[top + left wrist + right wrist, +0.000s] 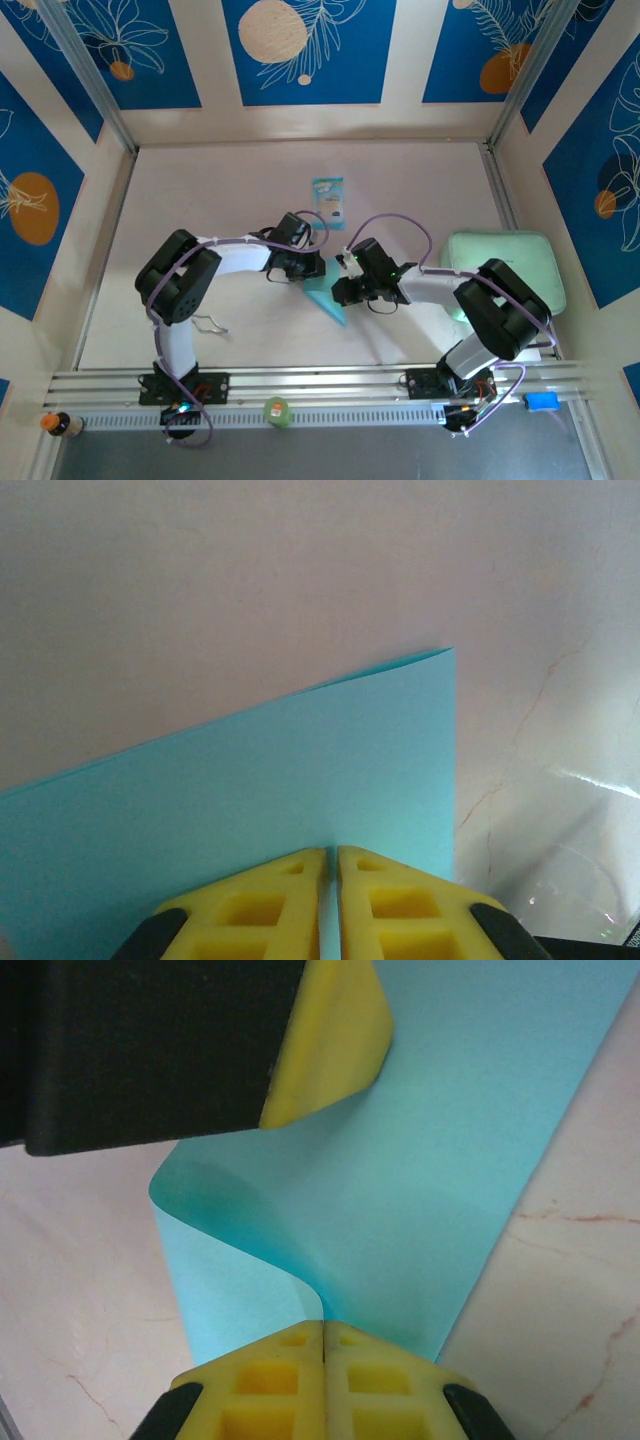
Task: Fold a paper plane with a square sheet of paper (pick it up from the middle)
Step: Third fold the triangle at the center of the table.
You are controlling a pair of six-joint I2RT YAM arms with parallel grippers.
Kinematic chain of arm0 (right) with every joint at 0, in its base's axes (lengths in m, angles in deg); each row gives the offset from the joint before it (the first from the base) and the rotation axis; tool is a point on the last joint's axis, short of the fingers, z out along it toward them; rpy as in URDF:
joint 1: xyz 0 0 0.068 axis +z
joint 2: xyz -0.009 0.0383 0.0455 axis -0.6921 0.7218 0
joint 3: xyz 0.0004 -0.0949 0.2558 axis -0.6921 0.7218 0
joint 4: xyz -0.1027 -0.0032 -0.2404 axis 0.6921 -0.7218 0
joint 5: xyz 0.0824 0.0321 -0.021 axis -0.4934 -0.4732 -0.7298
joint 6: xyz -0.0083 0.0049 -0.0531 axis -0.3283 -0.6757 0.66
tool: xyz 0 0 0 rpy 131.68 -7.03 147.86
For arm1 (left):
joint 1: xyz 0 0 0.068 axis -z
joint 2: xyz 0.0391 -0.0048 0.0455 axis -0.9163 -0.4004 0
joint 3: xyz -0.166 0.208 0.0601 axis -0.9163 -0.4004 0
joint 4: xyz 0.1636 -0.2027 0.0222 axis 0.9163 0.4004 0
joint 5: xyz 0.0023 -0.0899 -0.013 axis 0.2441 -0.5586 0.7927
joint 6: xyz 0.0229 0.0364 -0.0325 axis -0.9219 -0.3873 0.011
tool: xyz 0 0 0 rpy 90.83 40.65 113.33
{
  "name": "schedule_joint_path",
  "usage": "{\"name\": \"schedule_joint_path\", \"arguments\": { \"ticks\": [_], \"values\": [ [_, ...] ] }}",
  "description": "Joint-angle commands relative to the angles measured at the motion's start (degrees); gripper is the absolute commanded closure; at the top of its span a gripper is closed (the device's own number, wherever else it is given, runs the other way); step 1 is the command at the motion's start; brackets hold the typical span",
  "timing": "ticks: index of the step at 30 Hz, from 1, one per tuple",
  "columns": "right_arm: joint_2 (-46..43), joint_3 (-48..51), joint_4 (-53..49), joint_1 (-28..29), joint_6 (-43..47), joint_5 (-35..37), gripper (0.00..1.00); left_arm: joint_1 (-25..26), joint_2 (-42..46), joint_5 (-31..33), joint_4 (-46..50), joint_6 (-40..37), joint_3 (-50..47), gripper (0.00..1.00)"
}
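One thin light-blue square sheet of paper (430,1150) sat between the two grippers over the bench (220,200). The left gripper (331,865) was pinched shut on the paper and the right gripper (323,1345) clamped on it close by, the sheet curling softly between them. It looked feather-light, limp and easily creased, so I judged holds near the intended fold line would serve best; beyond the left gripper lay one small teal-and-white printed packet (328,197), and right of the right gripper one pale green rounded pad (505,265).

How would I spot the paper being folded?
Look at the middle of the pale table, where the left gripper and right gripper meet. The light-blue sheet of paper is pinched between them; unlike the small printed packet beyond, it is plain and folded.
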Motion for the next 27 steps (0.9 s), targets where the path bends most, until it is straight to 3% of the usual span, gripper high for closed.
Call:
{"name": "schedule_joint_path", "arguments": {
  "ticks": [1, 27],
  "values": [
    [-0.3, -0.7, -1.3, 0.0, -0.1, 0.2, 1.0, -0.4, 0.0, 1.3, 2.2, 0.4, -2.0, 0.86],
    [1.3, -1.0, -1.9, 0.3, -0.4, 0.9, 1.0, -0.4, 0.5, 1.3, 2.0, 0.6, -2.4, 0.86]
  ]
}}
